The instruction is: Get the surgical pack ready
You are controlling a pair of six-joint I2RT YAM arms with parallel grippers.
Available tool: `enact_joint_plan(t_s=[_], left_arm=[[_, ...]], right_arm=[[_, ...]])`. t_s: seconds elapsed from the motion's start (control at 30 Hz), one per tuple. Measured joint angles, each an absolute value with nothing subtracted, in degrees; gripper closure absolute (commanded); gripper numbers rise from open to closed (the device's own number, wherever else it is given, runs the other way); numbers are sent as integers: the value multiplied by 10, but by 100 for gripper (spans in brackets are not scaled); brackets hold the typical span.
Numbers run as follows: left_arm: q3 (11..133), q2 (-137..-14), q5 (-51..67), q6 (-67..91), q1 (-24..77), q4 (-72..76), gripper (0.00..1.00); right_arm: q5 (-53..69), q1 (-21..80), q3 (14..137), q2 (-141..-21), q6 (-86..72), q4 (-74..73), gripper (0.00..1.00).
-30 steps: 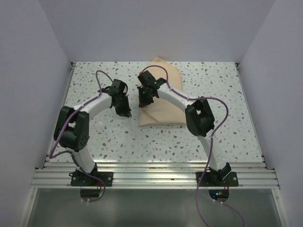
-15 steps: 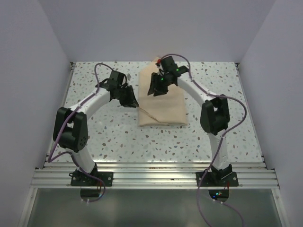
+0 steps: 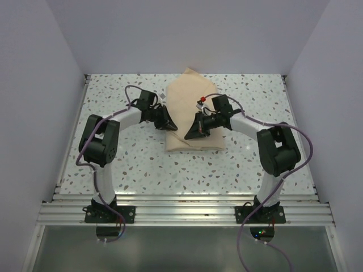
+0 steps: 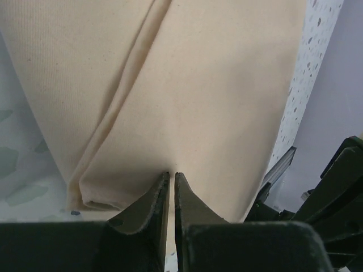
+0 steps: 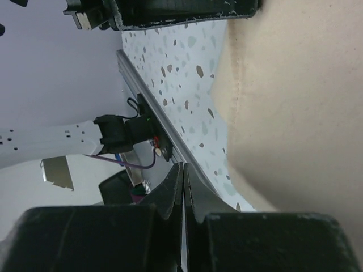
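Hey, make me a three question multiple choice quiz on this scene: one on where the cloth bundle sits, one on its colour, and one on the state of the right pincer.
1. Where on the table does the cloth bundle lie?
A) at the near edge
B) in the far middle
C) in the far left corner

2. What colour is the bundle?
A) tan
B) blue
C) green

3. How is the right pincer?
A) wide open
B) clamped on a metal tray
C) shut, with nothing between its fingers

Answers:
1 B, since the top view shows it reaching from the far edge toward the middle.
2 A, since it is plain tan in every view.
3 C, since its wrist view shows the fingers pressed together with nothing between them.
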State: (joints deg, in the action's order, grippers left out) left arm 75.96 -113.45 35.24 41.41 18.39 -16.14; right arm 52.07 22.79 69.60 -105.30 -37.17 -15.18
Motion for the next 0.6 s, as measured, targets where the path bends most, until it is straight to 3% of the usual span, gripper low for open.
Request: enact_joint_plan(t_s=[0.23,0.6], left_arm=[[786,-1173,366,425,184,-159,91],[813,-1187,349,408,184,-182,91]], right_arm=[[555,221,672,-1126,-381,-68,100],[534,220,695,-1141,-304,-148,100]])
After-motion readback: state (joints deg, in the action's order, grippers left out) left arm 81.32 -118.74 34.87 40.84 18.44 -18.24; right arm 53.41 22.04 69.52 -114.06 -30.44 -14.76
